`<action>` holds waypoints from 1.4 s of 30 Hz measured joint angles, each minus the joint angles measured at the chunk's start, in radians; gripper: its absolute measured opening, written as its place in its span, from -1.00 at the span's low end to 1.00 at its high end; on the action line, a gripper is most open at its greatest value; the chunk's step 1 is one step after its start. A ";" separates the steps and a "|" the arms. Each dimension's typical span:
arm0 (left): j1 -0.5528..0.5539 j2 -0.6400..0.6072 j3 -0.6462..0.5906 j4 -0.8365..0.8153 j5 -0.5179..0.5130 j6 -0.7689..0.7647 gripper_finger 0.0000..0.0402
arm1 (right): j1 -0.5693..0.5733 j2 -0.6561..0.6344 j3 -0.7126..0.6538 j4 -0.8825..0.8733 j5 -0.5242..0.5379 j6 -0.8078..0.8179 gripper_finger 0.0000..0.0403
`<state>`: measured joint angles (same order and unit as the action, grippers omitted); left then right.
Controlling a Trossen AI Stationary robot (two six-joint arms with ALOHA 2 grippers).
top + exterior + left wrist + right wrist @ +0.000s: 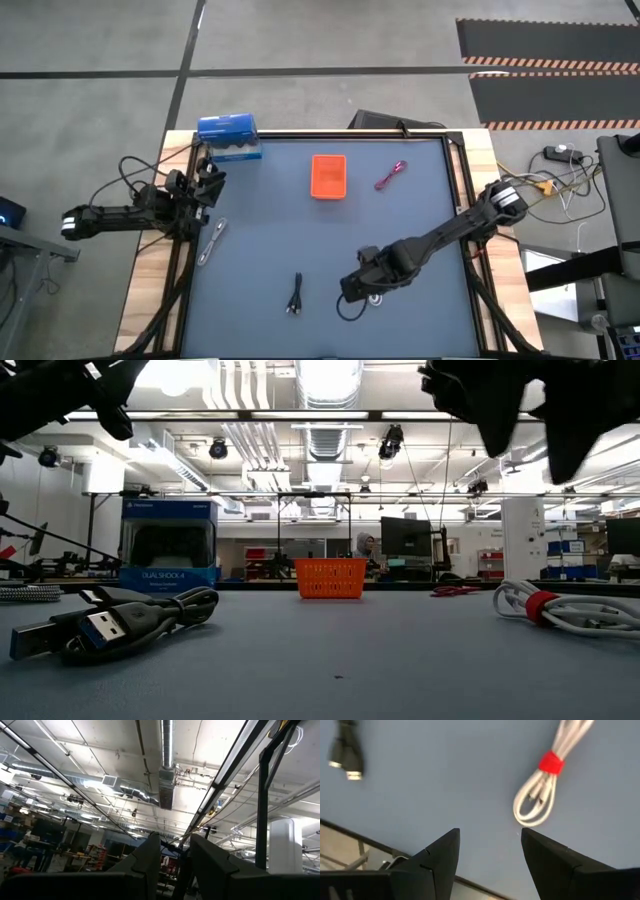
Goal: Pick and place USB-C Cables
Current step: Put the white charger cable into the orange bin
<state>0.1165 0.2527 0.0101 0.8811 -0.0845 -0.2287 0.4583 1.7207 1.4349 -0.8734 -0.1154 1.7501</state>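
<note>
The white cable (540, 795), bundled with a red tie, lies on the blue mat at the near right; it also shows in the low view (560, 610). My right gripper (490, 832) hovers open above the mat just short of it, touching nothing; it shows in the high view (352, 288). The black cable (295, 297) lies to its left. The silver-grey cable (210, 240) lies near the left edge. The magenta cable (390, 175) lies right of the orange tray (328, 175). My left gripper (212, 178) waits at the table's left edge, open, pointing up.
A blue box (229, 137) stands at the far left corner. A dark frame rail (455, 180) runs around the mat. Long black wires (140, 170) trail from the left arm. The mat between the tray and the near cables is bare.
</note>
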 joint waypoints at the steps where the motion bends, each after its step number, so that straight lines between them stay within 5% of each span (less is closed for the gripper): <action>1: 0.000 0.000 0.000 0.000 0.000 0.000 -0.55 | 0.000 0.005 0.000 -0.001 -0.012 0.018 0.01; 16: 0.000 0.000 0.000 0.000 0.001 0.000 -0.55 | -0.002 0.035 0.000 -0.051 0.003 0.167 0.01; 42: 0.000 0.000 0.000 0.000 0.001 0.000 -0.55 | -0.047 0.190 -0.012 -0.117 0.090 0.043 0.01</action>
<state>0.1165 0.2527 0.0105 0.8810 -0.0837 -0.2283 0.4118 1.9111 1.4227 -0.9901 -0.0254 1.7932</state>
